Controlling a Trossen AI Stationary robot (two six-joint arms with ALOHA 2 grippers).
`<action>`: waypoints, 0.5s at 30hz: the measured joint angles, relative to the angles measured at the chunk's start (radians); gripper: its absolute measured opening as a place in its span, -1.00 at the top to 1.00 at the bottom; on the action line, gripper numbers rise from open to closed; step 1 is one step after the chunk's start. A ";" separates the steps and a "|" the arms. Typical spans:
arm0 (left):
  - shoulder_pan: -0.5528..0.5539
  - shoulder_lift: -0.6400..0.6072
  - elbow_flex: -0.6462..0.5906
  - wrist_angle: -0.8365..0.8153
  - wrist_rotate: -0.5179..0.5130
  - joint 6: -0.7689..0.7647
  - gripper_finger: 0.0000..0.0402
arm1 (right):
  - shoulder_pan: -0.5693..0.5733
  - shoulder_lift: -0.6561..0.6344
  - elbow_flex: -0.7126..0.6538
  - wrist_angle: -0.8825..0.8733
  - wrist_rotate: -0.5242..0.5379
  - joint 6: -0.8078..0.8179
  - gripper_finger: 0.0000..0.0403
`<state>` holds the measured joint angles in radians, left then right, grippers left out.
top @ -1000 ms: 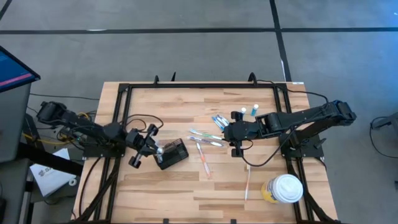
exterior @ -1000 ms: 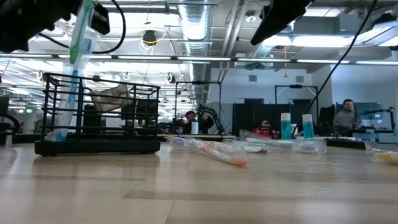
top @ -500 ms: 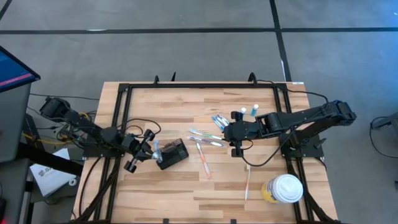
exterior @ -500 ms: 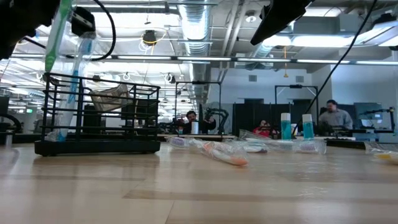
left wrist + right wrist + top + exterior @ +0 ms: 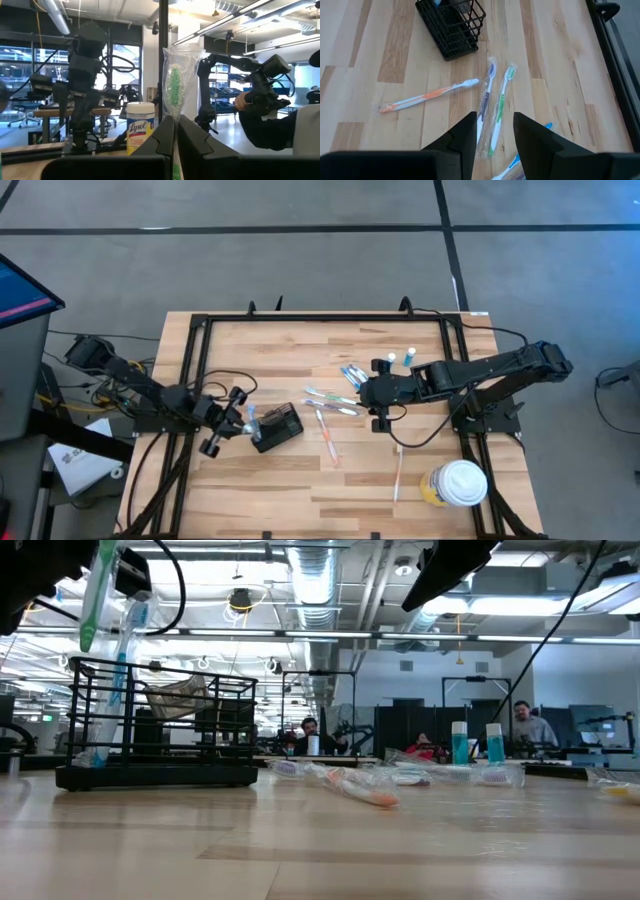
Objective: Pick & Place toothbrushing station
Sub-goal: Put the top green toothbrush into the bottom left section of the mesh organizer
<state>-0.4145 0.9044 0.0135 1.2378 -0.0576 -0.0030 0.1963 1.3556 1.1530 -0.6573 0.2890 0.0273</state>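
The toothbrushing station (image 5: 278, 427), a black wire holder, stands on the wooden table left of centre, also in the low view (image 5: 155, 730). A blue toothbrush (image 5: 120, 670) leans inside it. My left gripper (image 5: 232, 423) hovers just left of the holder, shut on a green toothbrush in a clear wrapper (image 5: 175, 82). This toothbrush (image 5: 92, 600) hangs above the holder's left end. My right gripper (image 5: 492, 135) stands open above loose wrapped toothbrushes (image 5: 492, 107) at the table's middle and touches nothing. My left gripper pinches the wrapped green toothbrush at its handle (image 5: 175, 150) between the two shut fingers. The fingers come nearly level from the table's left and lie across it. The toothbrush stands nearly upright, its bristle head (image 5: 175, 85) above the fingertips and its lower end (image 5: 82, 640) clear of the holder.
An orange toothbrush (image 5: 427, 97) and two more wrapped ones lie right of the holder. Small tubes (image 5: 400, 358) stand at the far right. A white-lidded yellow container (image 5: 455, 484) sits at the near right corner. A black frame (image 5: 200, 370) borders the table.
My left gripper has carried the green toothbrush a little toward the table's left edge, staying by the holder's left end, and is still moving slowly. The toothbrush now tilts slightly. It stays held.
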 joint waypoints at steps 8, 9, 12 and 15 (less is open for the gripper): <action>-0.033 0.106 0.000 0.086 -0.034 0.000 0.99 | 0.000 0.000 0.000 0.000 0.000 0.000 0.41; -0.045 0.124 0.000 0.102 -0.047 0.006 0.99 | 0.000 0.000 0.000 0.000 0.000 0.000 0.41; -0.071 0.165 0.000 0.170 -0.080 0.046 0.99 | 0.000 0.000 0.000 0.000 0.000 0.000 0.41; -0.082 0.188 0.000 0.177 -0.096 0.057 0.99 | 0.000 0.000 0.000 0.000 0.000 0.000 0.41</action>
<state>-0.4962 1.0926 0.0135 1.4148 -0.1538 0.0537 0.1963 1.3556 1.1530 -0.6575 0.2890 0.0273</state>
